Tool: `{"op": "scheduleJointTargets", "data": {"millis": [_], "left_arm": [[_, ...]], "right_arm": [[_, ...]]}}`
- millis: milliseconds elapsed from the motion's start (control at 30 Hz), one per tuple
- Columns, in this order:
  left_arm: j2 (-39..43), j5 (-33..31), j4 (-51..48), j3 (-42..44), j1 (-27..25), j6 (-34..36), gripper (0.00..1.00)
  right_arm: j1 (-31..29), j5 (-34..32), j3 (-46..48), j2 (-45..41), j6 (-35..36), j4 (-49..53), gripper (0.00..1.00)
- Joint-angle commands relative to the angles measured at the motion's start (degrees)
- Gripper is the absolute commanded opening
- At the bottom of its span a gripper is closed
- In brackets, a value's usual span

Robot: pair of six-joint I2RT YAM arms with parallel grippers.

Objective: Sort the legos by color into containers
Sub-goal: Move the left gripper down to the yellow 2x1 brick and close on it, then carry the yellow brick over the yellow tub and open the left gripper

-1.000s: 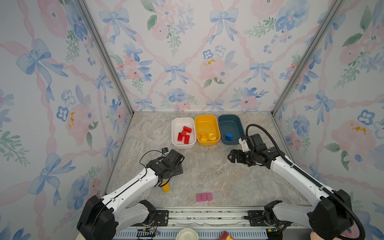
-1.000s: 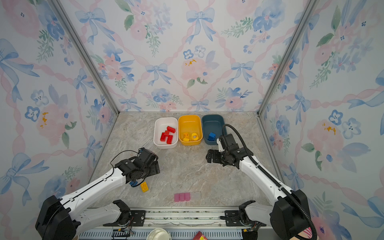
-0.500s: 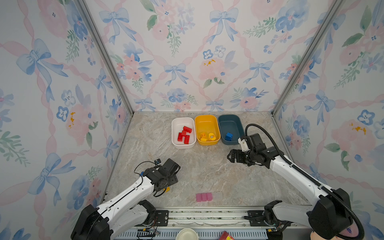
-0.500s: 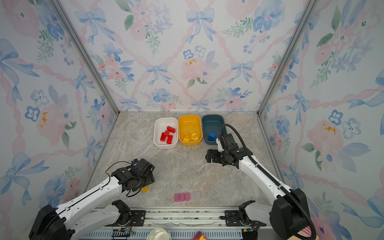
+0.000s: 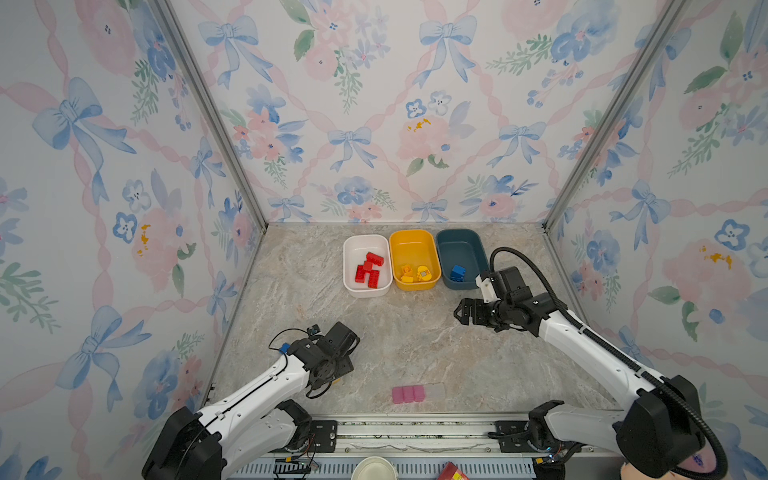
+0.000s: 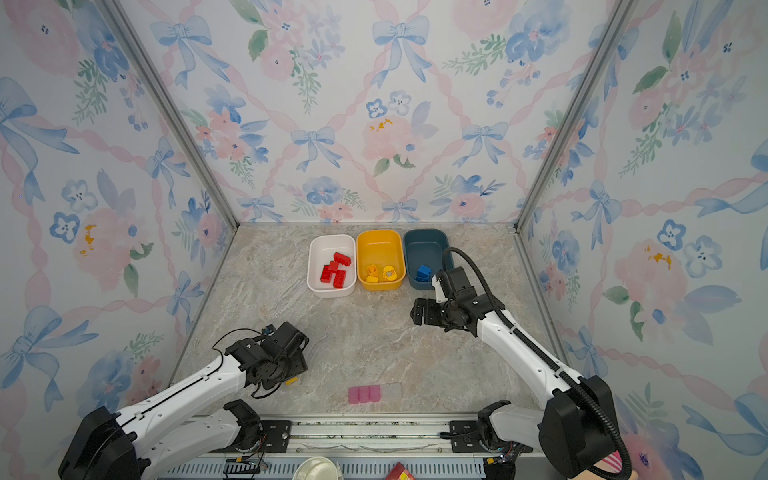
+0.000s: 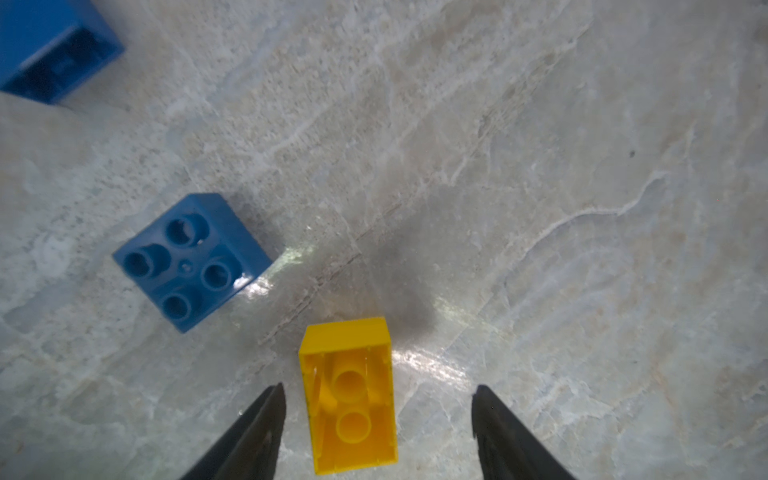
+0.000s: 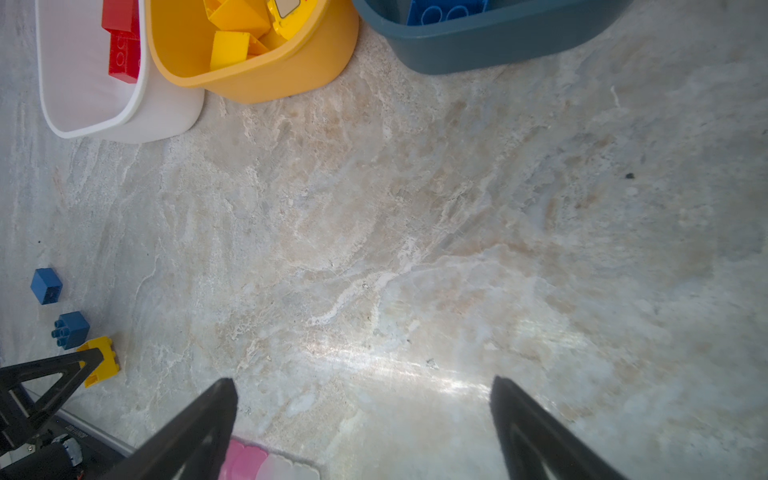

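Yellow brick lay ungripped between the left gripper's parted jaws, at the table's seven o'clock. Right gripper hovered at the tubs' five o'clock, jaws spread wide, holding nothing.

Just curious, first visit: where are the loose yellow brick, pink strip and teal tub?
loose yellow brick point(image 7: 349, 399): left wrist view, hollow underside.
pink strip point(image 5: 408, 394): in a top view, middle pink segment.
teal tub point(image 5: 459, 249): in a top view, bare inner floor.

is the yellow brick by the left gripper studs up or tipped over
Tipped over: in the left wrist view the yellow brick shows its hollow underside with two round tubes, no studs.
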State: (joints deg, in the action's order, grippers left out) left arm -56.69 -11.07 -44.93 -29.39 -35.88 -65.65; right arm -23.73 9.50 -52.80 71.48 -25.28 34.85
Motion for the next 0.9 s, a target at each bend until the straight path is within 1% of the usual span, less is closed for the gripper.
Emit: {"op": "scheduleJointTargets", "data": {"millis": [0,133,400,667,867], "left_arm": [[-0.42,-0.67,-1.24,0.94,-0.33,-0.8,0.71],[-1.47,-1.38,-0.87,1.95,-0.25,-0.89,0.67],[-3.5,-1.36,1.4,1.72,-0.26,0.16,0.53],[-3.4,-0.98,2.04,2.22,-0.27,0.26,0.36],[-3.16,-0.87,2.02,1.06,-0.35,0.52,0.27]], "right_arm": [[-0.01,0.68,-1.34,0.41,0.69,-0.07,0.98],[-0.02,0.63,-1.35,0.42,0.59,-0.11,0.98],[-0.05,0.48,-1.35,0.21,0.49,-0.04,0.97],[0.01,0.15,-1.08,-0.26,0.41,0.56,0.98],[0.03,0.22,-1.03,-0.2,0.32,0.24,0.98]]}}
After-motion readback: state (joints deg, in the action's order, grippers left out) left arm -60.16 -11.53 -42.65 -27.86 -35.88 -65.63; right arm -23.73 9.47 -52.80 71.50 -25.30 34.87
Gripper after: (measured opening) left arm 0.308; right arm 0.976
